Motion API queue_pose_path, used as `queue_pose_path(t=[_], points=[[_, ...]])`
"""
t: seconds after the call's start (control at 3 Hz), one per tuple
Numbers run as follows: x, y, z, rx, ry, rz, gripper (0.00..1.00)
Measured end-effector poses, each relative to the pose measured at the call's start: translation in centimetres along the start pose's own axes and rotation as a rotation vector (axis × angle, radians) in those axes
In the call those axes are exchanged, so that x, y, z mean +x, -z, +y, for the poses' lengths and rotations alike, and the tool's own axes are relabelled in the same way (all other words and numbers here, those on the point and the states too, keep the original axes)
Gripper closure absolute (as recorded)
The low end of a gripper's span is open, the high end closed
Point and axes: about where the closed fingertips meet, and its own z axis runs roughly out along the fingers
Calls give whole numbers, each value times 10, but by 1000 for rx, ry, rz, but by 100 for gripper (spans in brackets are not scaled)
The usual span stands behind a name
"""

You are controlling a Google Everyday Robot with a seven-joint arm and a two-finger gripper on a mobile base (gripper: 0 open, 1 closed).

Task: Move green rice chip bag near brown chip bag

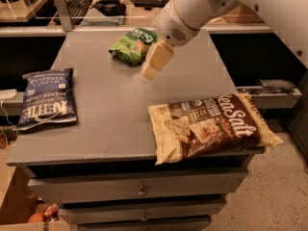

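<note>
The cream claw (150, 70) hangs over the plain grey worktop (110, 114), just beside the green rice chip bag (130, 47) with its dark oval logo. The brown chip bag (211, 126) has cream-yellow edges and white lettering; the Kettle bag (47, 97) is dark blue, lettered white.
</note>
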Motion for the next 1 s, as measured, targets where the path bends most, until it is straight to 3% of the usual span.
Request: queue_pose_path(t=[1.0], points=[[-7,-95,-100,127,-62,-122,0]])
